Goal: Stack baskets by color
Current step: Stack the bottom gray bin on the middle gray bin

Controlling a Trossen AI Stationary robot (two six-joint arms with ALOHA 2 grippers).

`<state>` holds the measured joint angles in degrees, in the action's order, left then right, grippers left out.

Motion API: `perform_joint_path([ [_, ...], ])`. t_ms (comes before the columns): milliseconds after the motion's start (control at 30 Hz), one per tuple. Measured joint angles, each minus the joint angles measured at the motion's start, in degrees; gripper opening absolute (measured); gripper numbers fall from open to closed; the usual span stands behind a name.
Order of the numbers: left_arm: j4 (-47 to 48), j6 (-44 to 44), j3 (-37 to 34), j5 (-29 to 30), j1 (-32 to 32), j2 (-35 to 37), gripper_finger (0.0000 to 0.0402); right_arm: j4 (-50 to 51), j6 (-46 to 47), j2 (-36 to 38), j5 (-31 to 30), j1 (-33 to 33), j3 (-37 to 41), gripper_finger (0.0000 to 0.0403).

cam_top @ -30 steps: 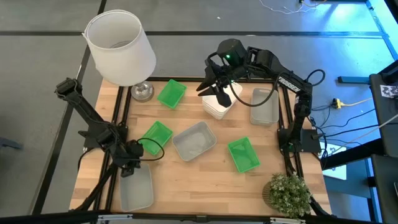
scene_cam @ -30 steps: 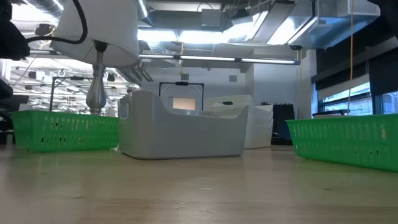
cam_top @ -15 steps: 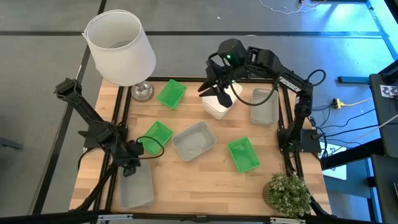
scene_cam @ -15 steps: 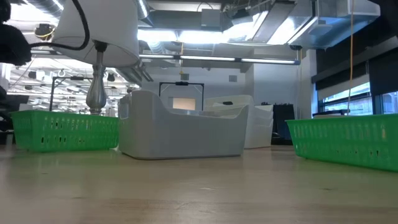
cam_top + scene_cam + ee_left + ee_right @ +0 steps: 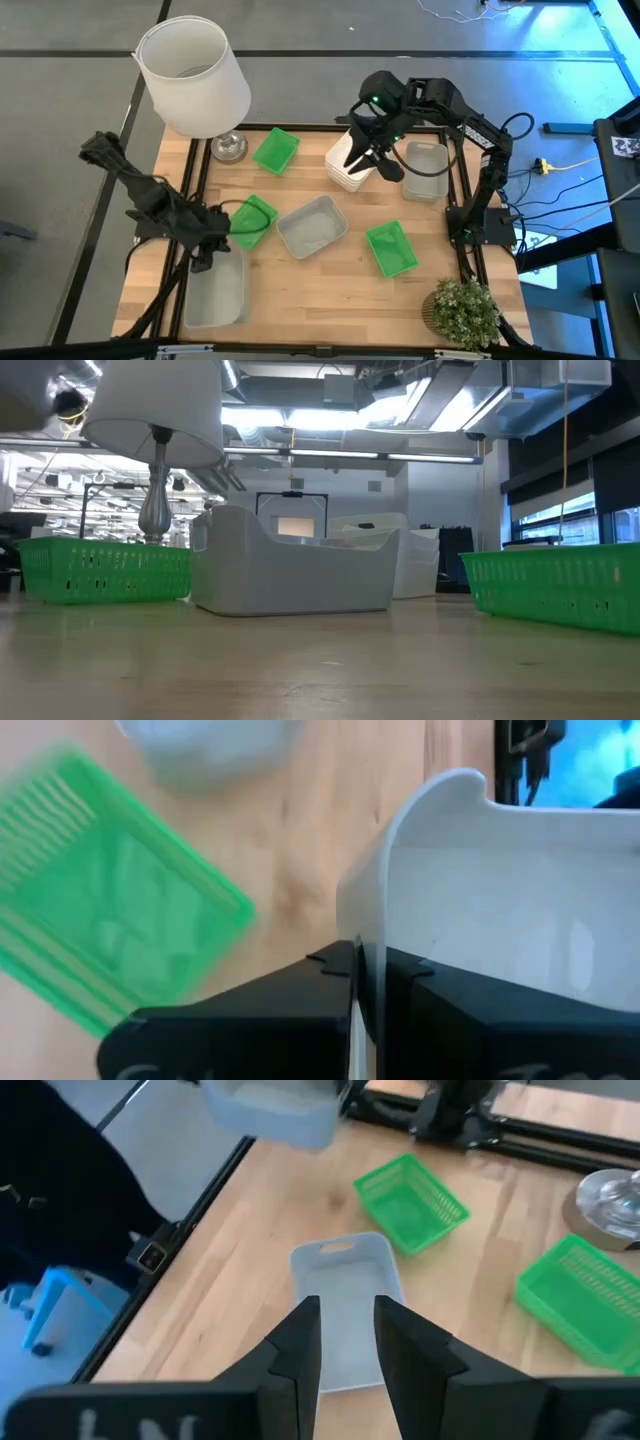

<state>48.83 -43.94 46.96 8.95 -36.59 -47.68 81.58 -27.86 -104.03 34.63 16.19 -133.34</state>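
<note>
At the table's near left, my left gripper (image 5: 207,255) (image 5: 368,960) is shut on a translucent grey basket (image 5: 215,292), which also shows far off in the right wrist view (image 5: 270,1110). My right gripper (image 5: 378,165) (image 5: 347,1315) hovers open, holding nothing, over the right side of the white basket stack (image 5: 345,168) at the far middle. Another grey basket (image 5: 313,227) rests mid-table and a third (image 5: 425,170) at the far right. Green baskets sit at the far left (image 5: 275,150), the middle left (image 5: 250,218) and the near right (image 5: 392,248). My left gripper pinches the grey basket's upright wall (image 5: 370,910) at its far end, one finger inside the basket and one outside. The fingers slant down from above. The basket hangs below them, tilted and raised off the table, its far end highest.
A big white lampshade (image 5: 190,75) on a metal foot (image 5: 228,148) stands at the far left corner. A potted plant (image 5: 462,310) sits at the near right corner. Bare wood lies along the near edge between the held basket and the plant.
My left gripper has risen with the grey basket, lifting its far end up from the table, and swung slightly toward the far edge. My right gripper has drifted toward the table's right edge off the middle of the white stack and has tipped.
</note>
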Motion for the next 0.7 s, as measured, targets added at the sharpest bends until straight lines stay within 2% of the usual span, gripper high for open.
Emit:
perform_joint_path([
  [300,7.2,33.0,15.6,-0.8,18.7,-6.7,0.0,1.2,-1.1,0.0,4.4,0.0,0.0,0.0097],
  [533,7.3,58.8,25.6,-5.5,30.9,-17.4,0.0,1.5,-1.1,0.8,6.5,0.0,0.0,0.0097],
  [700,5.8,73.5,32.2,-10.8,37.5,-26.7,0.0,1.5,-1.1,2.7,6.5,0.0,0.0,0.0097],
])
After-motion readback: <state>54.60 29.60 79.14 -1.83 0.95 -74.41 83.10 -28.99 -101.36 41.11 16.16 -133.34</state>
